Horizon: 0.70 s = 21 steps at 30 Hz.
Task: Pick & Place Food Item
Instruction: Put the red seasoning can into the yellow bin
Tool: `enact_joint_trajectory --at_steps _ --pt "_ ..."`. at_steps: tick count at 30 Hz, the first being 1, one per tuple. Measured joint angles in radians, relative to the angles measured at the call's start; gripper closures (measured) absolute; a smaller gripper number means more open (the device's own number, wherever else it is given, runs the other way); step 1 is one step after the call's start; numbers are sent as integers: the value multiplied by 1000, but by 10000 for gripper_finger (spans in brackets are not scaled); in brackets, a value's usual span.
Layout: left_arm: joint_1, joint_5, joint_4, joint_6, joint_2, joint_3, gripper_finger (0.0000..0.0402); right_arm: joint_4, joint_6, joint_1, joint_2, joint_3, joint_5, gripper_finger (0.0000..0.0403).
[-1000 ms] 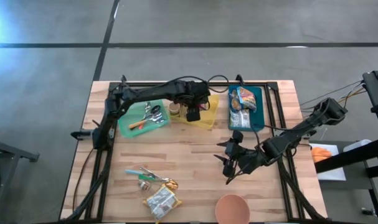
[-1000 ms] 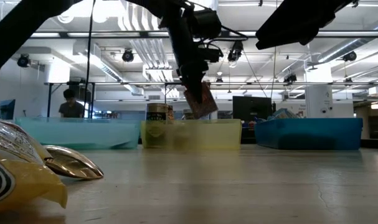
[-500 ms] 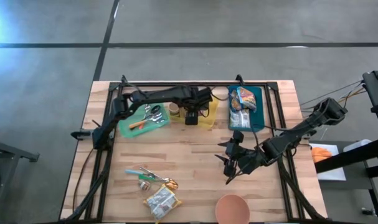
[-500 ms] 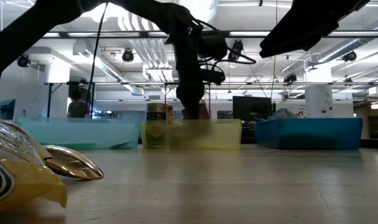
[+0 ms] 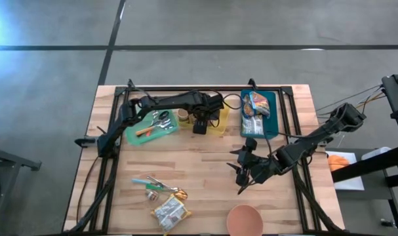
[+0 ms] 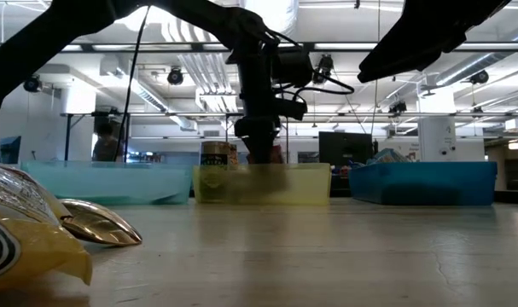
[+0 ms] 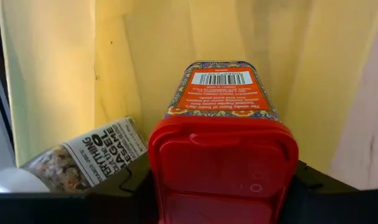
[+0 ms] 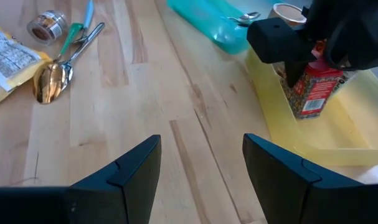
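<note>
While the left gripper (image 5: 200,124) holds the red-lidded spice tin (image 8: 310,87) between its jaws, low inside the yellow bin (image 5: 219,124), we judge placement nearly complete; release comes next. Right gripper (image 5: 243,172) waits over the counter (image 5: 199,164), jaws parted, empty.

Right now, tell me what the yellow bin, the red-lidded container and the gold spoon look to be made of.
Yellow bin: translucent plastic, likely; the wood grain shows through its floor.
Red-lidded container: glossy moulded plastic lid; the body carries a printed label with a barcode, its material unclear. The left gripper is shut on it inside the bin.
Gold spoon: polished metal by its mirror-like shine, though it could be plated.
</note>
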Motion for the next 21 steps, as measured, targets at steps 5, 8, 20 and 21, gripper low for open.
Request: enact_joint_trajectory --at_steps 5,8,20,21 --pt "1 3 -1 34 4 0 197 0 -9 0 0 0 0 179" --pt "2 3 -10 39 4 0 197 -1 -13 0 0 0 0 179" --pt "5 26 -75 17 2 -32 197 0 -20 1 0 0 0 179" --pt "5 28 -80 11 2 -32 197 0 -20 1 0 0 0 179"
